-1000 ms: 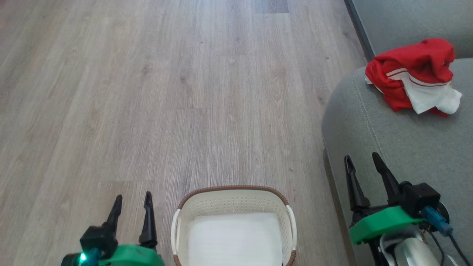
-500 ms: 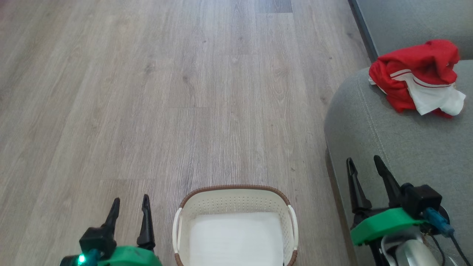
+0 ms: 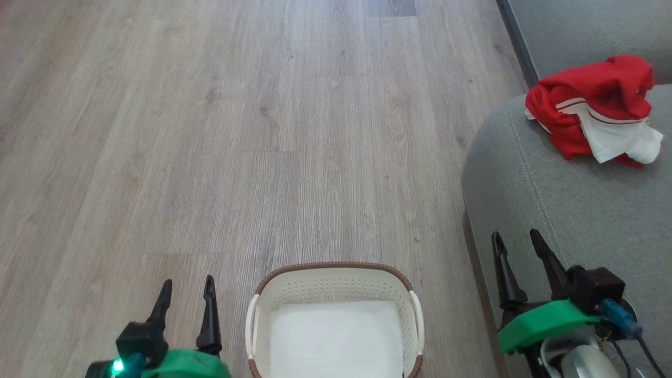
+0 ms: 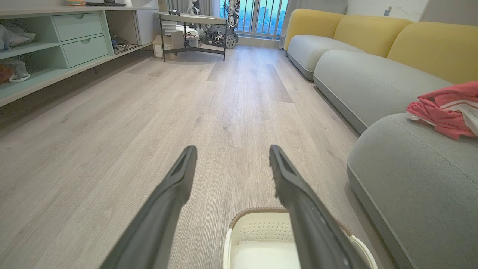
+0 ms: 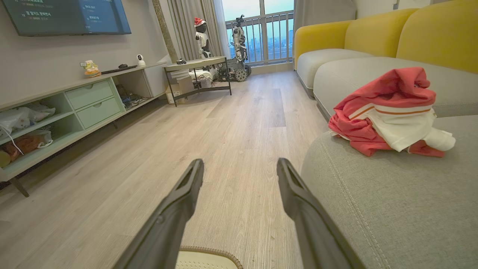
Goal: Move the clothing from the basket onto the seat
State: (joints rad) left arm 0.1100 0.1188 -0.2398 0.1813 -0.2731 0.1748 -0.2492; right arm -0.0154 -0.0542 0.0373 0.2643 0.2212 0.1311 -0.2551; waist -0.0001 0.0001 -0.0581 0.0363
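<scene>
Crumpled bright red sportswear clothing (image 3: 593, 107) lies on large grey-green fabric seat (image 3: 551, 210), apart from brown-rimmed white perforated basket (image 3: 336, 286) (flat white liner sheet (image 3: 336, 338) inside). Left gripper (image 3: 188, 283), right gripper (image 3: 514, 234): jaws spread, empty; transfer not done yet, arms idle.

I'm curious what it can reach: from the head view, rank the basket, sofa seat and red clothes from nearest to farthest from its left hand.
1. Basket, just right of the left hand.
2. Sofa seat, further right across the floor.
3. Red clothes, lying on the seat, upper right.
</scene>
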